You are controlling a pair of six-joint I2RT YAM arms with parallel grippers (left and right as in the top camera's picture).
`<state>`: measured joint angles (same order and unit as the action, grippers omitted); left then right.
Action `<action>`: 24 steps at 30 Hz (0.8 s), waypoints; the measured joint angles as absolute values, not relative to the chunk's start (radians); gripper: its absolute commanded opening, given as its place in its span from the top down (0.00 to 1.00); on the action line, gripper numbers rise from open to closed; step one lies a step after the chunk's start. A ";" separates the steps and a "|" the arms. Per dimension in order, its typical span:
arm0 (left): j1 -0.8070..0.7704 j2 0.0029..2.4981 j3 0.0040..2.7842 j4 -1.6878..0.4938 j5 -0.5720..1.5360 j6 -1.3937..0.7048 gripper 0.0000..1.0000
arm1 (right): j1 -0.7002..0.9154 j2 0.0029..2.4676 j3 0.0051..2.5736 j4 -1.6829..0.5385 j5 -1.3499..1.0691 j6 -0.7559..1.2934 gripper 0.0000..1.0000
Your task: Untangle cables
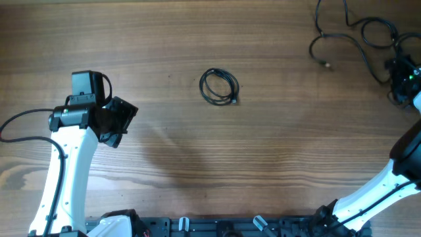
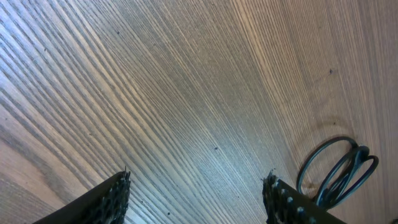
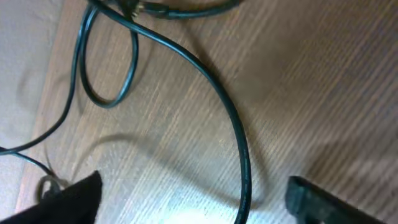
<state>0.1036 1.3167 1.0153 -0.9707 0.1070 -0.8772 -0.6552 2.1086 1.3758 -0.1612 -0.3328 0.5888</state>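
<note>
Small coil [image 1: 219, 86] sits alone, seemingly sorted; left of it the left fingers [image 2: 109, 200] gape empty — far right of it, right fingers [image 3: 323, 202] straddle loose strands [image 3: 239, 134], open, having just let go

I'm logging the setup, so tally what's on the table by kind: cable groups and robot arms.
coiled cable bundle: 1
loose cable sprawl: 1 (number of strands unclear)
robot arms: 2, left arm and right arm
Total: 4
</note>
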 measured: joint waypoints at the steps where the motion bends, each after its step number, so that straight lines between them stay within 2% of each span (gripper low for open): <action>1: 0.104 1.317 1.015 -0.971 0.107 -0.877 0.28 | -0.655 2.109 1.376 -0.166 -0.332 0.582 0.00; 7: 0.104 1.317 1.015 -0.970 0.107 -0.877 0.27 | -0.655 2.054 1.377 -0.300 -0.333 0.520 0.00; 12: 0.104 1.318 1.015 -0.968 0.107 -0.878 0.20 | -0.655 1.703 1.389 -0.574 -0.334 0.511 0.01; 13: 0.104 1.318 1.015 -0.968 0.107 -0.877 0.18 | -0.655 1.642 1.391 -0.645 -0.334 0.510 0.00; 15: 0.104 1.318 1.015 -0.969 0.107 -0.877 0.00 | -0.655 1.549 1.398 -0.848 -0.337 0.510 0.00; 18: 0.104 1.318 1.015 -0.977 0.110 -0.879 0.00 | -0.655 1.532 1.396 -1.085 -0.337 0.500 0.00; 24: 0.104 1.319 1.015 -0.987 0.110 -0.879 0.00 | -0.655 1.531 1.394 -1.314 -0.395 0.350 0.00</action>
<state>0.1036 1.3186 1.0153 -0.9874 0.1104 -0.8791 -0.6552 1.5314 1.3941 -1.3136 -0.3946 0.3500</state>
